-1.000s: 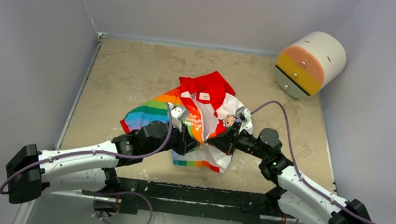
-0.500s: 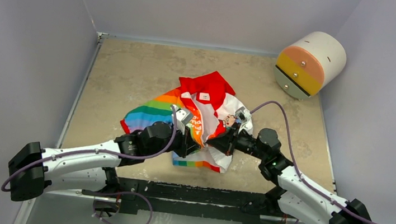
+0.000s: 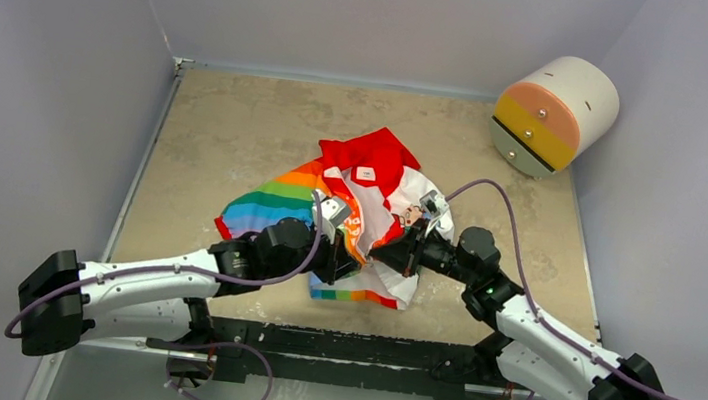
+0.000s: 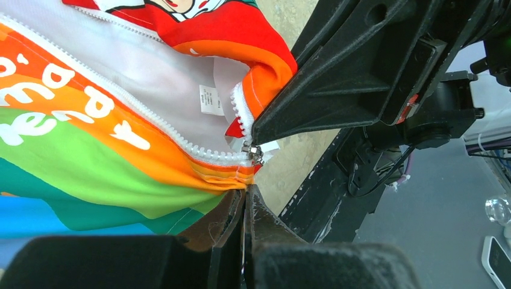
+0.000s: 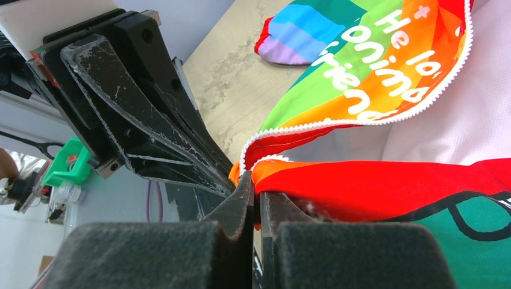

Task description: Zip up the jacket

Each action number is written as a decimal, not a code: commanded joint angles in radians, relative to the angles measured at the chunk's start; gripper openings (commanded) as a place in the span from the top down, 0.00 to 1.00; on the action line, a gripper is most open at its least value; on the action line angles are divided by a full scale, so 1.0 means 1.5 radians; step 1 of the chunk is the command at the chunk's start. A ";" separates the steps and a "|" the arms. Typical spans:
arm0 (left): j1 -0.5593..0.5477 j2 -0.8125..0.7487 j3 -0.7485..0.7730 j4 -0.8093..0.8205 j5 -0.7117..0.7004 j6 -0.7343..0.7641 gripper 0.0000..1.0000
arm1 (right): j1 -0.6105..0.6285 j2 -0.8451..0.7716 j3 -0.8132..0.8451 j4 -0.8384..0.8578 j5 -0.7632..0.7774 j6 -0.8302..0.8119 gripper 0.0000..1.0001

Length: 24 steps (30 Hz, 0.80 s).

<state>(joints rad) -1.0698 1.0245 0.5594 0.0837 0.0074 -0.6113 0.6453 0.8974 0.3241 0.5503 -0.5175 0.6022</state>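
Because a zip only starts once both bottom ends meet, I have both arms converged on the near hem of the jacket [image 3: 375, 202], which lies crumpled in the middle of the desk [image 3: 238, 126] with its red hood [image 3: 371, 152] on the far side and the rainbow sleeve [image 3: 269, 200] spread out on the left-arm side.

From the left wrist camera, the left jaws are pressed together on the bottom edge of the orange lettered panel [image 4: 90, 120], pinching the fabric just below the metal slider [image 4: 257, 154]. I judge that this grip anchors the hem so that the slider has something to pull against. The white zipper teeth [image 4: 150, 123] run up and away from the slider, and a care label [image 4: 210, 100] shows on the white lining beside them.

The right jaws come in from the opposite side. In the right wrist view they are closed tight on the red-and-orange hem edge [image 5: 313, 171] of the other front panel, holding it right against the left arm's fingers [image 5: 156, 138]. The two tooth rows converge at the slider. I cannot tell whether the pin is seated in it yet. Above that point the front lies open, so the zipping itself is not done.
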 commanded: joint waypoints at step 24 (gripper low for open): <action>-0.011 -0.142 -0.046 0.062 -0.127 -0.260 0.42 | -0.001 -0.067 -0.025 0.079 0.003 0.031 1.00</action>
<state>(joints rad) -1.0824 0.8360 0.5209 0.0891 -0.1417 -0.8413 0.6449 0.8150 0.2989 0.5827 -0.5148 0.6285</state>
